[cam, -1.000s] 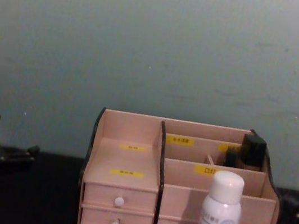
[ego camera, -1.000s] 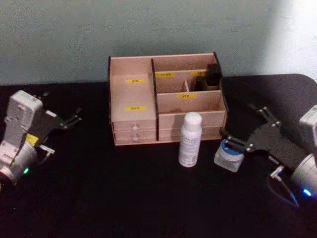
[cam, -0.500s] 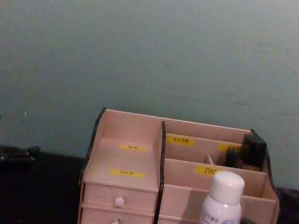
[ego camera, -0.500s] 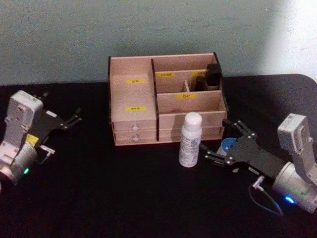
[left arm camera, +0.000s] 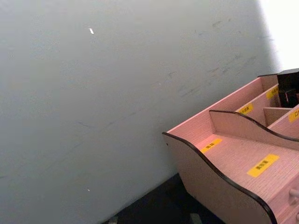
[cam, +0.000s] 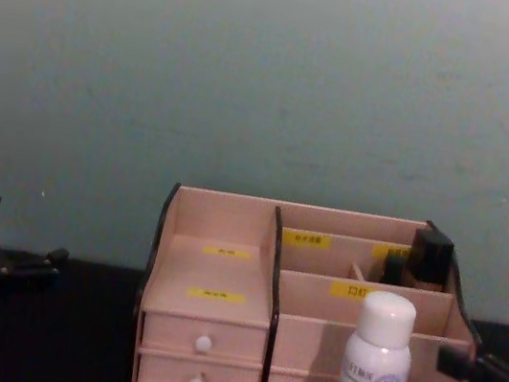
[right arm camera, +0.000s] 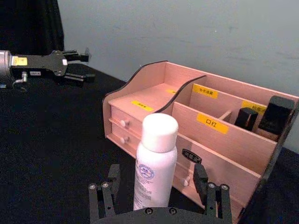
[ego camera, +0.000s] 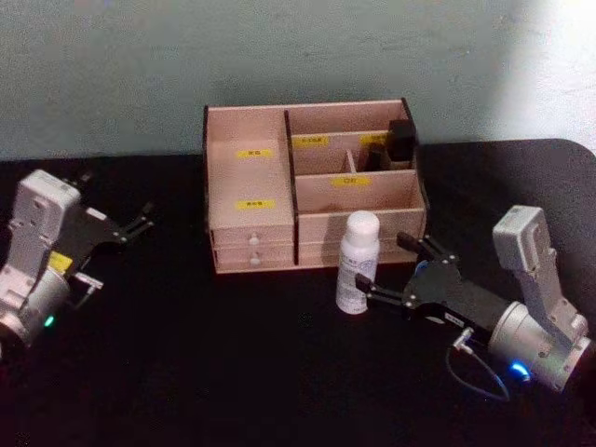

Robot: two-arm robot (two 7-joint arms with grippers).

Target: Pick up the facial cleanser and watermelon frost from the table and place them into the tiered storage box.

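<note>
A white bottle with a white cap, the facial cleanser (ego camera: 357,263) (right arm camera: 154,163) (cam: 373,370), stands upright on the black table just in front of the tiered storage box (ego camera: 250,191) (right arm camera: 154,100) (cam: 213,272). My right gripper (ego camera: 382,265) (right arm camera: 156,196) (cam: 411,379) is open and low at the bottle's right side, with one finger before it and one behind it, not touching. The watermelon frost is hidden behind that gripper's body. Far left, my left gripper (ego camera: 147,216) (cam: 20,233) is parked open above the table.
Two dark items (ego camera: 399,142) (right arm camera: 275,114) stand in the box's back right compartment. Two white-knobbed drawers (ego camera: 251,250) face forward at its lower left. The black table (ego camera: 233,372) runs wide in front and to the left, and a pale wall rises behind.
My right gripper has swung left from the small blue-lidded jar to the white bottle and now straddles it, covering the jar. The left arm has not moved.
</note>
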